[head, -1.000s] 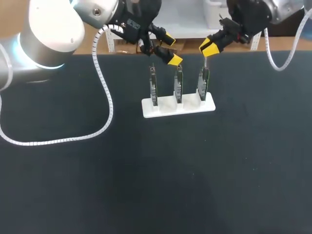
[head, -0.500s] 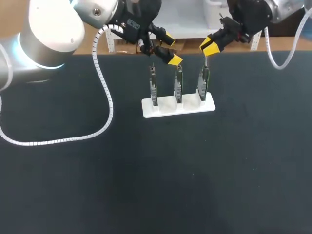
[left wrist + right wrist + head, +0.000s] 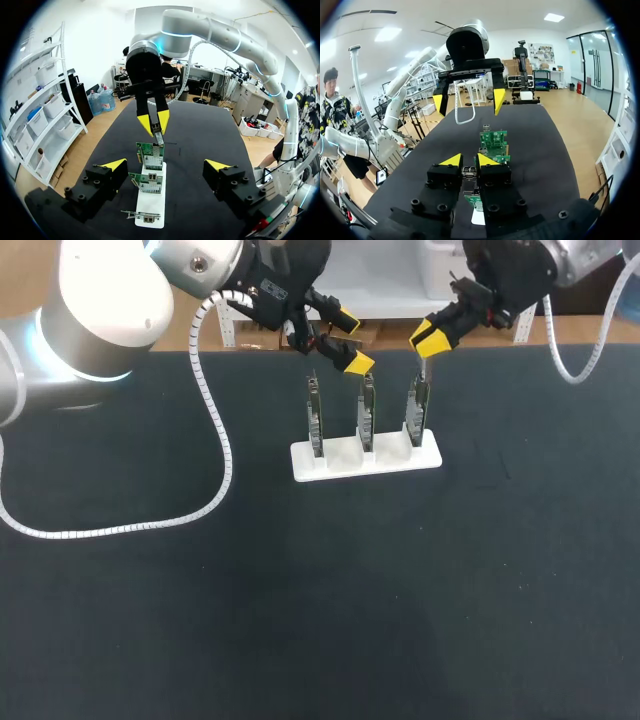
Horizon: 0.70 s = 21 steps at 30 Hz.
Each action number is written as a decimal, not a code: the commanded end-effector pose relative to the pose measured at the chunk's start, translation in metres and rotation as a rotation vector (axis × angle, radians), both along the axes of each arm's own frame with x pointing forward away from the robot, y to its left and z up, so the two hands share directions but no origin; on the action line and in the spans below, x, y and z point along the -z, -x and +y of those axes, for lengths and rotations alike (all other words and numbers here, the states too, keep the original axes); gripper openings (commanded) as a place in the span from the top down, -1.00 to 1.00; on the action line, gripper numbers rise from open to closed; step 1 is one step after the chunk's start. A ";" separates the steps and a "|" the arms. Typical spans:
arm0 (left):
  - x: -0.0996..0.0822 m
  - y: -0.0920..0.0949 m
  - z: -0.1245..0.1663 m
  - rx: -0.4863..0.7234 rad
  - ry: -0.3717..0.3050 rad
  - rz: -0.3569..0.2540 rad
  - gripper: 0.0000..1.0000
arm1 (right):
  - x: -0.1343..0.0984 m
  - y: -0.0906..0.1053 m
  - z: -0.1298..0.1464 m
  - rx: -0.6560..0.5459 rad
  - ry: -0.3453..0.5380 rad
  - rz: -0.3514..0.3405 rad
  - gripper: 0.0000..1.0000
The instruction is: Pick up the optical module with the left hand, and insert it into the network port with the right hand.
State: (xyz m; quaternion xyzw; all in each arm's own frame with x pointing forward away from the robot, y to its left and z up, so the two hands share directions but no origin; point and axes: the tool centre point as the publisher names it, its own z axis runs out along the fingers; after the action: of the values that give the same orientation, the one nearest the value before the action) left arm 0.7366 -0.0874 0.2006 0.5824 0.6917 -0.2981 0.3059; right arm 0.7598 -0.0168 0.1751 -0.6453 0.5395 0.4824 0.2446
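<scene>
A white rack point(image 3: 365, 458) holds three upright green network cards point(image 3: 367, 412). My right gripper point(image 3: 430, 336) is shut on a slim optical module point(image 3: 421, 366), which hangs just above the right-hand card point(image 3: 417, 410). In the right wrist view the module point(image 3: 469, 175) sits between the shut fingers of the right gripper point(image 3: 469, 161), over the nearest card point(image 3: 475, 200). My left gripper point(image 3: 350, 340) is open and holds nothing, up behind the middle card. The left wrist view shows its gripper point(image 3: 166, 165) wide apart over the cards point(image 3: 147, 182), with the right gripper point(image 3: 153, 120) and its module point(image 3: 158, 135) ahead.
The rack point(image 3: 152, 202) stands near the far edge of the black table point(image 3: 300, 590). My left arm's white cable point(image 3: 215, 430) loops over the table's left part. Both arms come in over the back edge.
The right gripper with the module wavers very slightly above the right-hand card. Nothing else has moved.
</scene>
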 end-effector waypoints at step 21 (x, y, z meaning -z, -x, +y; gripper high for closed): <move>-0.001 0.000 0.000 0.000 -0.005 0.002 -1.00 | 0.004 -0.013 0.004 -0.010 0.005 0.003 1.00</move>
State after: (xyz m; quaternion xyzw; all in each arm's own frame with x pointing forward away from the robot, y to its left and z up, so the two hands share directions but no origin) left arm 0.7366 -0.0874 0.2006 0.5824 0.6917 -0.2981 0.3059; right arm 0.7648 -0.0120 0.1739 -0.6461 0.5439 0.4749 0.2474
